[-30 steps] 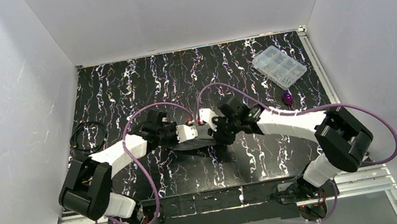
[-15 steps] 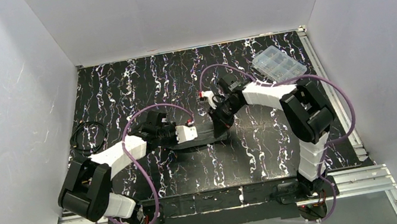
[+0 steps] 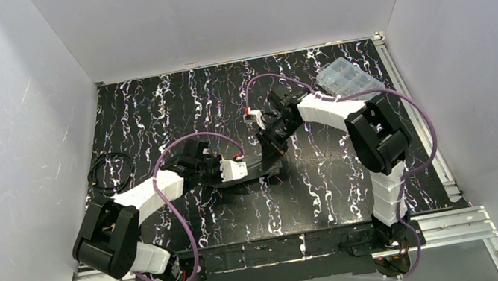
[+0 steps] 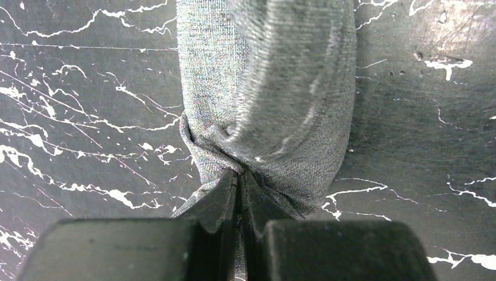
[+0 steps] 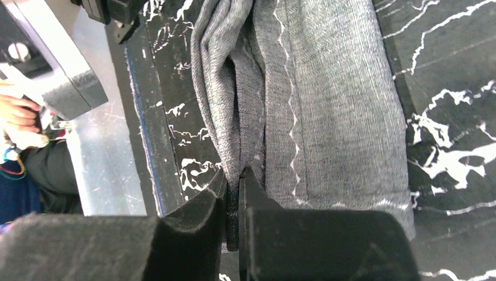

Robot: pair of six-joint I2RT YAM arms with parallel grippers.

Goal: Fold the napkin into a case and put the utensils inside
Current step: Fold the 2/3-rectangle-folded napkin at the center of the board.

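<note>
Over marbled table [image 3: 151, 111], left hand [image 4: 240, 182] and right hand [image 5: 234, 178] clamp the napkin [image 4: 281, 88] between them.

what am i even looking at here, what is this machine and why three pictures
Two robot arms, the left arm and the right arm, are bolted at the near edge of a dark marbled table. The wide picture comes from a fixed camera above and behind them. The two close-ups come from a camera on each wrist. The left end effector, the pinching part, is shut on a bunched fold of the grey napkin. The right end effector is shut on another fold of it, beside the stitched line. The cloth runs between them, mid-table. A clear plastic box sits at the far right, a coiled black cable at the left. No spoon or fork shows.
</note>
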